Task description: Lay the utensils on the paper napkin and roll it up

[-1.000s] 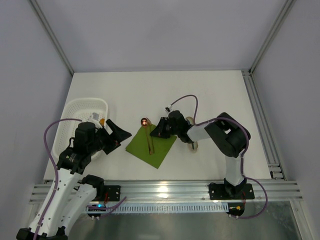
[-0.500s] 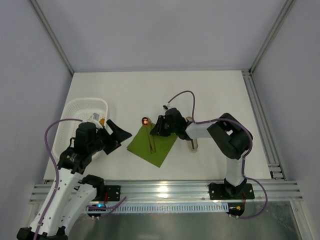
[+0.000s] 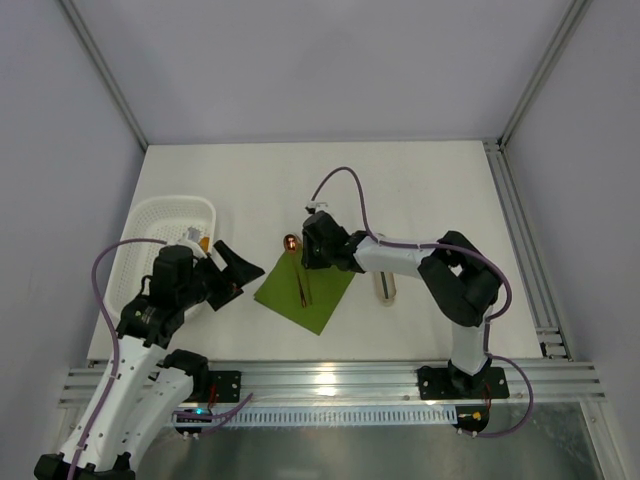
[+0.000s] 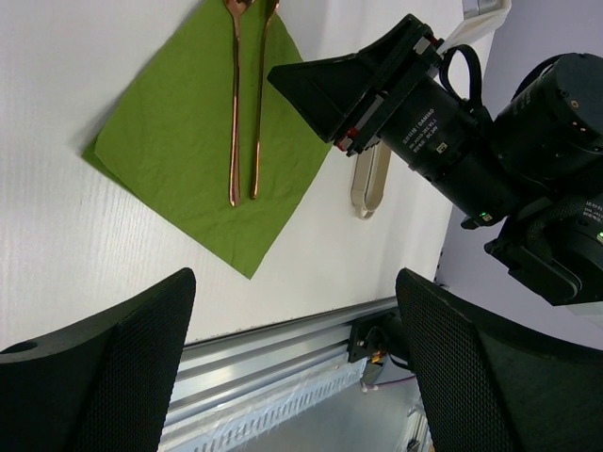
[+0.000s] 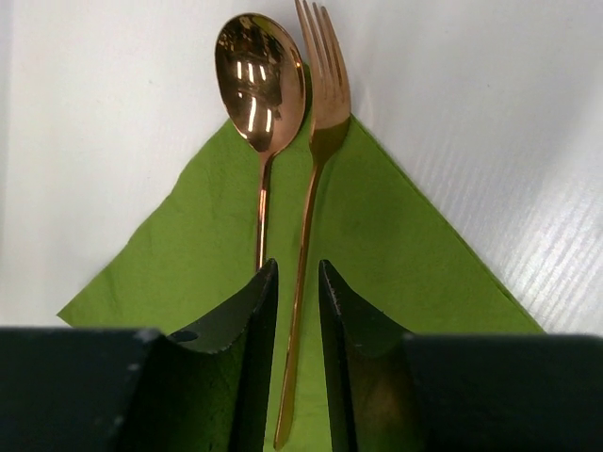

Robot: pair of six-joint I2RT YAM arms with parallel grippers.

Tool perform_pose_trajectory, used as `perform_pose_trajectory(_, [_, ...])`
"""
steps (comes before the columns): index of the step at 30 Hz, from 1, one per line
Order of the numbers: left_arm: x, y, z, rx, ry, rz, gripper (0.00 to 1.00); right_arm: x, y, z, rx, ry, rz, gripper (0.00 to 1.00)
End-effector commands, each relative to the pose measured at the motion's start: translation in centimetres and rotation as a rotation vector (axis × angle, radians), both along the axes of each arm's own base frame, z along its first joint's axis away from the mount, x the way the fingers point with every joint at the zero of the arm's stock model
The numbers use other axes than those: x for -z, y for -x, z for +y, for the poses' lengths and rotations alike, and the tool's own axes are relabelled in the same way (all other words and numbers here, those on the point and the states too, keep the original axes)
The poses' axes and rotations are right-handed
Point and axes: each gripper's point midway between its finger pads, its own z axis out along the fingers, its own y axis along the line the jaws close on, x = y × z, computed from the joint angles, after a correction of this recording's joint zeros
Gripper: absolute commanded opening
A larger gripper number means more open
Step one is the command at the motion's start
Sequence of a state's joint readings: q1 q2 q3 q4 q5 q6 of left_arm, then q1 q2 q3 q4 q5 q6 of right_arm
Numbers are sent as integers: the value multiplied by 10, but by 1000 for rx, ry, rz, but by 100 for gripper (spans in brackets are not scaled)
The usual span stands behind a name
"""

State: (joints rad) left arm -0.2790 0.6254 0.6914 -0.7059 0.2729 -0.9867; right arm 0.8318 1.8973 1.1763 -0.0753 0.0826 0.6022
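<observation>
Top view: one green napkin [image 3: 318,300] lies on the table [image 3: 420,190], holding one spoon [image 3: 291,243].
Left wrist view: the left gripper [image 4: 294,278] gapes wide, empty.
Right wrist view: one fork [image 5: 316,169] lies beside the spoon; the right gripper [image 5: 298,273] straddles its handle, released.

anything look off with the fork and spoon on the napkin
Nothing stands out. The spoon and fork lie side by side on the napkin, along its diagonal, only their heads overhanging one corner.

The napkin [image 3: 325,300] is plain olive-green. On it lie a shiny copper-brown spoon [image 5: 259,80] and fork [image 5: 325,75]. Left of the napkin is a white mesh basket [image 3: 150,215]; right of it, a seemingly pale beige piece [image 3: 386,288].
</observation>
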Motion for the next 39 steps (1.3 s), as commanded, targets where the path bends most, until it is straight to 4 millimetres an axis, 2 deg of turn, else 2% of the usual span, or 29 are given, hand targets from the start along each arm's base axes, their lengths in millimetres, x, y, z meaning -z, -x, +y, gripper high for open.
perform_pose_trajectory(1, [-7, -3, -2, 22, 10, -44, 88, -1, -8, -10, 26, 106, -48, 27])
perform_pose_trajectory(13, [-9, -1, -2, 22, 14, -47, 88, 0, -9, -7, 29, 152, -61, 24])
perform_pose_trajectory(18, [-8, -1, -2, 21, 13, -49, 88, -11, -6, 0, 13, 139, -92, 25])
perform_pose_trajectory(39, [-7, 1, -1, 20, 12, -48, 88, -9, -2, 11, -6, 142, -92, 25])
